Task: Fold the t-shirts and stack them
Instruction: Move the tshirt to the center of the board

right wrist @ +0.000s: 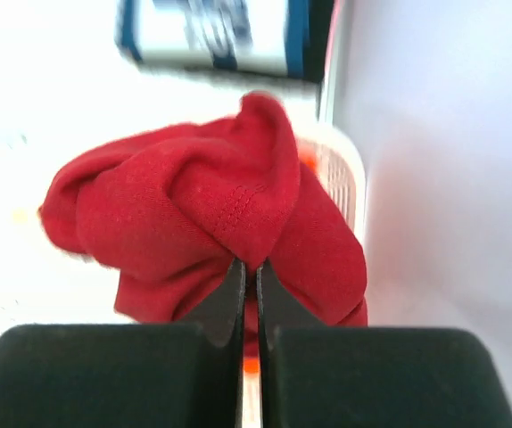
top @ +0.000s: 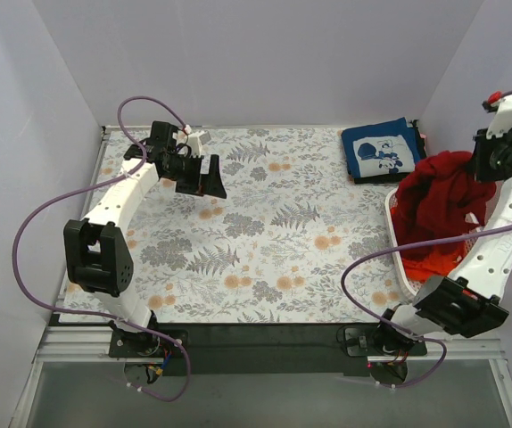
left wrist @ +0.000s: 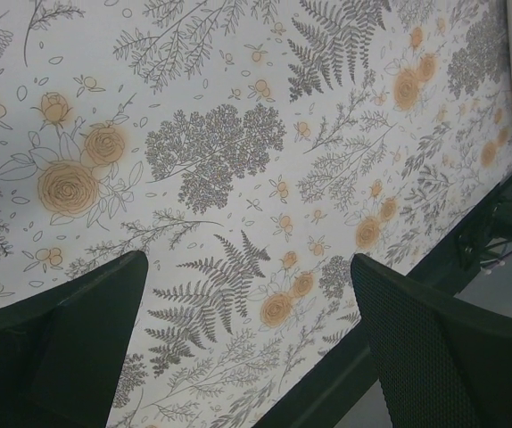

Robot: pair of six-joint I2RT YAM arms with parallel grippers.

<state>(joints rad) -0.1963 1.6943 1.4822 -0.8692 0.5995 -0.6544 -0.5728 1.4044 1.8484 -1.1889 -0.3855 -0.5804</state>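
Right gripper [right wrist: 249, 269] pinches red tee [right wrist: 194, 205] over basket [top: 400, 252]; wall [right wrist: 452, 178] close.

Top view looks down from 6 o'clock; left wrist faces the floral cloth [left wrist: 238, 134] closely — right wrist, closer, shares the dark red tee [right wrist: 194, 205] at 3 o'clock.

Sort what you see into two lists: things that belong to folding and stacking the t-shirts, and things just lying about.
Belongs to the job: dark red t-shirt, navy t-shirt, orange-red t-shirt, white basket.
Just lying about: floral table cloth.
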